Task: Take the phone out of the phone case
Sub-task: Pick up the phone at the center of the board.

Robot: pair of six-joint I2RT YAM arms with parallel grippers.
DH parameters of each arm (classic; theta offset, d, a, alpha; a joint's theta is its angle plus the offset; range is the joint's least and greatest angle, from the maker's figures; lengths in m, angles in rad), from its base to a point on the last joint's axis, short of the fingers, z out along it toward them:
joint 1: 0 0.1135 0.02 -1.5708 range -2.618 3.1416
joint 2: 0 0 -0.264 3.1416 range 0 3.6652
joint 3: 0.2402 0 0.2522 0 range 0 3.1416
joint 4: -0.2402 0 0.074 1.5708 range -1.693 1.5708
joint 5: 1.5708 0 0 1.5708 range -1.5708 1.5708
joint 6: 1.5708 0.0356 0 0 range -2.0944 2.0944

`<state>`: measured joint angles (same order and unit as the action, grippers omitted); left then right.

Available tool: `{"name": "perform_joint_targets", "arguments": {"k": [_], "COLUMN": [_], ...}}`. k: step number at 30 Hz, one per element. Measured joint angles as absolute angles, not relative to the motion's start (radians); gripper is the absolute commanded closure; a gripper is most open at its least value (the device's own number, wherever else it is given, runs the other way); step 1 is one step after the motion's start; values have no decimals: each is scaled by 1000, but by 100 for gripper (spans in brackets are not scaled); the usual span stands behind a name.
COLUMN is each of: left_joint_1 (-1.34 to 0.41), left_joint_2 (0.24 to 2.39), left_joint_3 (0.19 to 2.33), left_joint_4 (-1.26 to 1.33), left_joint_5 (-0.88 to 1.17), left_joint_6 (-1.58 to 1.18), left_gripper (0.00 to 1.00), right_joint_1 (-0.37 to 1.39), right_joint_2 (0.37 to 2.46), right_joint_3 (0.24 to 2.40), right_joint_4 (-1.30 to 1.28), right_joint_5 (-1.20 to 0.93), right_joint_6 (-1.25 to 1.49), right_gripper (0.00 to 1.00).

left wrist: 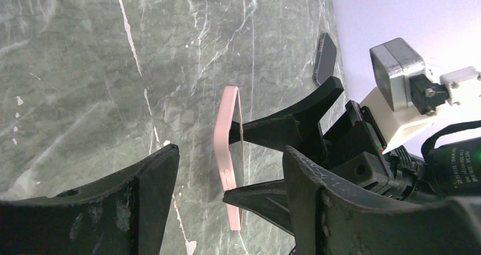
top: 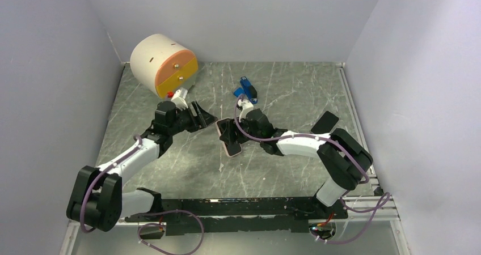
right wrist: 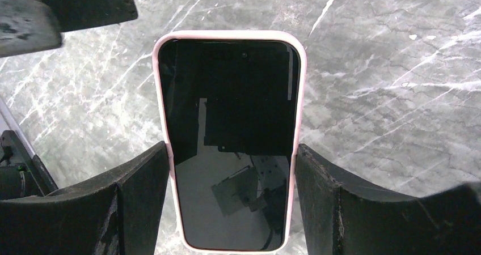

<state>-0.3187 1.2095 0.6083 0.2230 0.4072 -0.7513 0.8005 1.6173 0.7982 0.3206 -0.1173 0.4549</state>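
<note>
pale lilac walls (top: 57, 68) close in a grey-green marbled desk (top: 295, 90) on three sides. at the back left corner sits a cream cylinder with an orange and yellow flat face (top: 156, 59), lying on its side.

the two arms reach toward each other over the middle of the desk. the right gripper (right wrist: 231, 153) has its black fingers (right wrist: 142, 192) pinching the two long edges of a pale pink phone case (right wrist: 227, 35), and a black-screened phone (right wrist: 227, 107) is still seated inside it, screen facing the right wrist camera. the cased phone is held between the two grippers near the desk's centre; i cannot tell whether it clears the surface.

the left gripper (left wrist: 230, 152) faces the case edge-on. its fingers (left wrist: 147, 187) are spread to either side of the case's free end and touch nothing.

a flat black rectangular piece (top: 325, 122) lies near the right edge of the desk. a small blue object (top: 246, 89) rests behind the right gripper, well apart from the phone.
</note>
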Motion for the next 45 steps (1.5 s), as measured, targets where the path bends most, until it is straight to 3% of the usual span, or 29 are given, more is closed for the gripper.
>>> {"name": "perform_joint_targets", "arguments": {"k": [16, 20, 27, 29, 32, 34, 37, 45], "left_joint_1": [-325, -329, -331, -331, -331, -331, -331, -321], "left_joint_2": [1364, 1379, 1380, 1370, 1345, 1319, 1259, 1087], "left_joint_3": [572, 575, 585, 585, 585, 582, 564, 545], "left_joint_4": [356, 368, 377, 374, 362, 350, 342, 339], "left_joint_5": [542, 581, 607, 604, 580, 558, 519, 399], "left_joint_6": [-808, -810, -815, -813, -815, -822, -843, -912], "left_gripper": [43, 52, 76, 83, 96, 98, 97, 98], "right_joint_1": [833, 837, 840, 839, 839, 840, 843, 800], "right_joint_2": [1617, 1617, 1617, 1617, 1617, 1616, 1594, 1423], "right_joint_3": [790, 794, 819, 822, 825, 825, 823, 738], "right_joint_4": [400, 412, 422, 429, 443, 461, 473, 566], "right_joint_5": [-107, -124, -155, -160, -161, -161, -163, -177], "right_joint_6": [406, 379, 327, 313, 295, 286, 272, 342], "right_gripper": [97, 96, 89, 81, 59, 42, 25, 2]}}
